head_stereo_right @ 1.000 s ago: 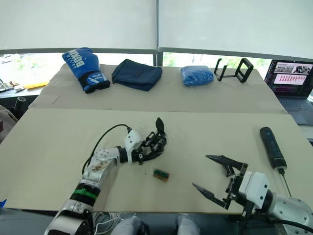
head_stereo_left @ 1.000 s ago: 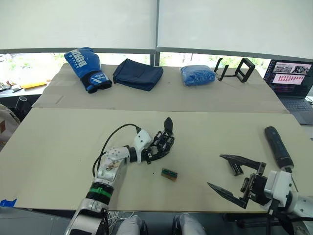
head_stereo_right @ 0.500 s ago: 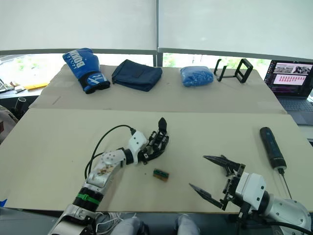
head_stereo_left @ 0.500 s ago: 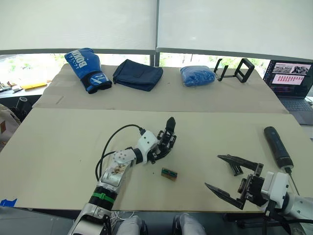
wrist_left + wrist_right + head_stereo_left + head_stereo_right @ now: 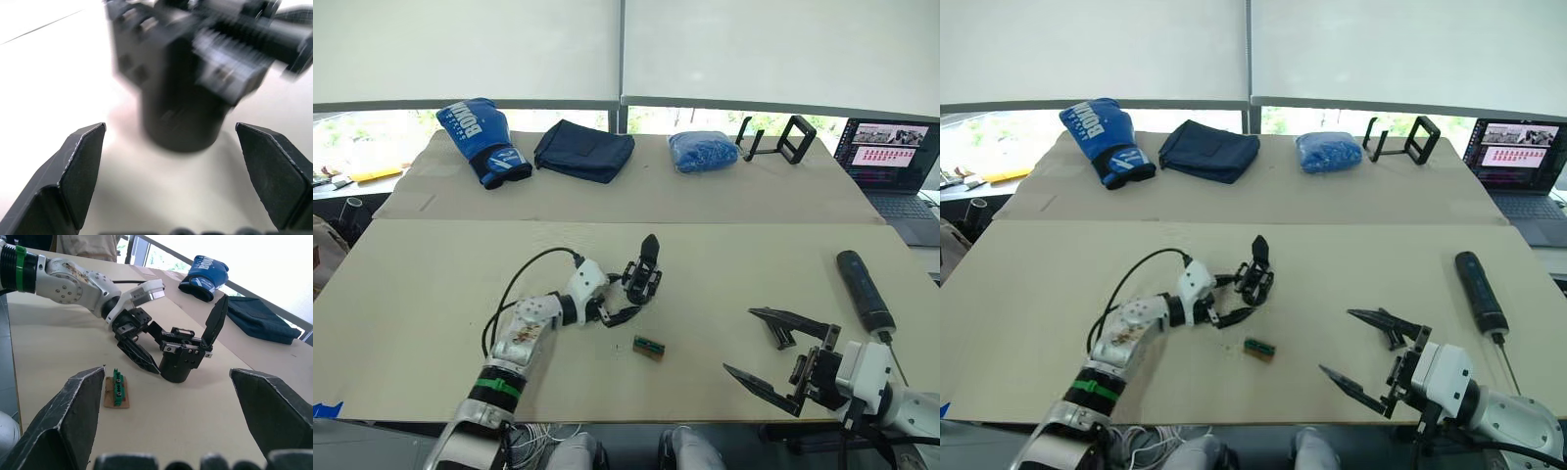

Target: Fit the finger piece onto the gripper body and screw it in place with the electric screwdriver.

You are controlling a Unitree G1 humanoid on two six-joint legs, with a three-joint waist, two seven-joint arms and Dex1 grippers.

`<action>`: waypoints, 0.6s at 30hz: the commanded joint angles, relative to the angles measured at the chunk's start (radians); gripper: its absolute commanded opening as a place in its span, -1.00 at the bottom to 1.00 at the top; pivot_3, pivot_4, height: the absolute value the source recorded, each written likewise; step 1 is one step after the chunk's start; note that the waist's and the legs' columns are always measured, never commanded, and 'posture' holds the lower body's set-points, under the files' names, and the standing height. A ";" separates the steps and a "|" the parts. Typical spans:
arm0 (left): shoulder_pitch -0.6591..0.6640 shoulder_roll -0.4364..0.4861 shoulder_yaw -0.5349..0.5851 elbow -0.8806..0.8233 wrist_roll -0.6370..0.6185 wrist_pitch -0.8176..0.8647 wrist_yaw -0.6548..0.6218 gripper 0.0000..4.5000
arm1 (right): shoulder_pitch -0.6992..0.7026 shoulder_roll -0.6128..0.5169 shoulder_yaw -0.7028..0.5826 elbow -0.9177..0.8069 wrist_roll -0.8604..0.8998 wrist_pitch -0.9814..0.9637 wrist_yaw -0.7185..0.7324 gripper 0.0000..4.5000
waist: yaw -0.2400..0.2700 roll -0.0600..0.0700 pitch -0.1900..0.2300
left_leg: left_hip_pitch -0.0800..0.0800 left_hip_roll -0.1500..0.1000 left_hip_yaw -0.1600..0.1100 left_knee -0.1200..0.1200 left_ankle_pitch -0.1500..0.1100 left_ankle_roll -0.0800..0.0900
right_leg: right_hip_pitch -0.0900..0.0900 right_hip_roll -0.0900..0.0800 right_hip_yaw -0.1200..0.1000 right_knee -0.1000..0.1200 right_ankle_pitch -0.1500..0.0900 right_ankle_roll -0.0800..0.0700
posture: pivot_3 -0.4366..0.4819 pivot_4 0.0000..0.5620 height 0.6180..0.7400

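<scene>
Left wrist view is blurred — gripper body reads only as a dark drum, bracket detail smeared. Finger piece is partly hidden by the right tool above it. Gripper body stands upright mid-counter, its finger pointing up. Electric screwdriver lies at the right, long axis running away from the robot, bit nearest. Left tool spread wide, flanking the drum, no contact visible. Right tool wide open, empty.

White lettering starting "BO" runs along the blue boxing glove; text on the laptop screen is illegible.
</scene>
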 commanded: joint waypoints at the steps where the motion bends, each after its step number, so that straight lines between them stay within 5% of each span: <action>1: -0.075 0.044 0.014 0.162 -0.008 -0.164 -0.123 0.99 | -0.005 -0.002 -0.008 -0.025 0.022 0.003 -0.004 1.00 | 0.001 0.000 0.000 | 0.000 0.000 0.000 0.000 0.000 0.000 | 0.000 0.000 0.000 0.000 0.000 0.000 | -0.05 -0.47 1.00; 11: -0.334 0.008 0.011 0.604 -0.006 -0.418 -0.435 0.99 | -0.031 -0.013 -0.029 -0.032 0.048 0.048 -0.026 1.00 | 0.006 0.000 0.000 | -0.005 -0.001 0.001 0.002 -0.001 0.001 | -0.002 0.000 -0.001 -0.001 0.000 0.000 | -0.05 -0.47 1.00; 18: -0.453 -0.072 0.014 0.800 0.040 -0.468 -0.461 0.99 | 0.010 -0.006 -0.054 -0.069 0.043 0.056 -0.041 1.00 | 0.002 -0.001 0.000 | -0.009 -0.001 0.000 0.007 -0.002 0.003 | -0.003 0.001 -0.002 -0.001 0.000 0.001 | -0.05 -0.47 1.00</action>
